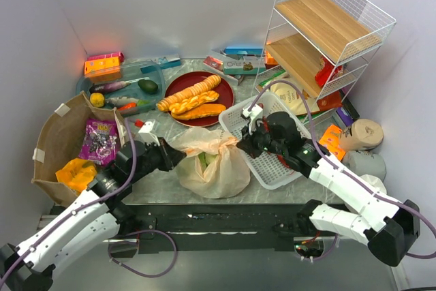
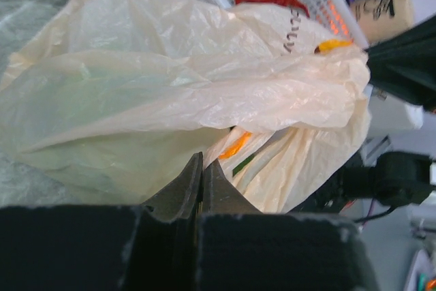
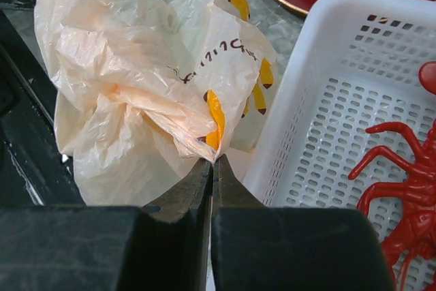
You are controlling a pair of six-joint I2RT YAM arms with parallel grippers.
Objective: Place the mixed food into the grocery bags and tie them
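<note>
On the counter (image 1: 148, 187), the left gripper (image 2: 202, 170) and right gripper (image 3: 212, 163), both closed, pinch the bag (image 1: 216, 168); its greenish contents barely show.

Between the black left pincer (image 1: 178, 156) and black right pincer (image 1: 240, 146), the plastic bag (image 1: 218, 168) is pale translucent tan with yellow-orange marks and dark lettering. Beside the right pincer the slotted basket (image 1: 270, 167) is white, its lobster toy (image 3: 402, 175) bright red. Left of the left pincer, the paper bag (image 1: 58, 134) is brown, holding a purple snack packet (image 1: 100, 140) and an orange packet (image 1: 76, 173).
</note>
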